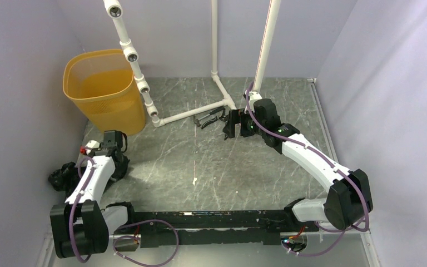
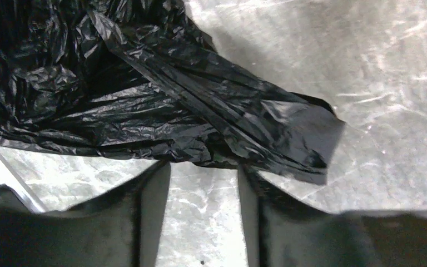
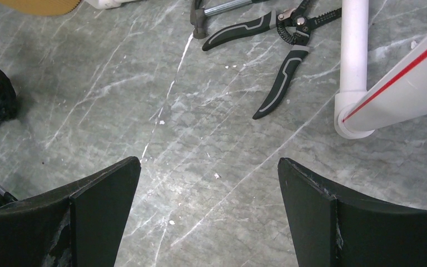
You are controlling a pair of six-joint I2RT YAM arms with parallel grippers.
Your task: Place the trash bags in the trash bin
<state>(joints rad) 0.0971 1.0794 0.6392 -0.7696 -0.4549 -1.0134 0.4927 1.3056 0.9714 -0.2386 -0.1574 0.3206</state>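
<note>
One bag: the trash bag (image 2: 144, 94) lies crumpled on the table (image 1: 200, 167) at the near left, just beside the wall (image 1: 11, 111).
Trash bin (image 1: 108, 105): upright in the far left corner, mouth up, nothing dark inside.
Step in hand: apparently closing in to grasp. Drive onto a thick fold rather than the thin loose flap, then lift high over the rim.
Left pincer (image 2: 203, 169): fingers moderately apart, nothing between them, tips at the bag's edge; contact cannot be told.
Right pincer (image 3: 208, 161): spread wide, empty, over bare table near the pliers (image 3: 283, 33).
</note>
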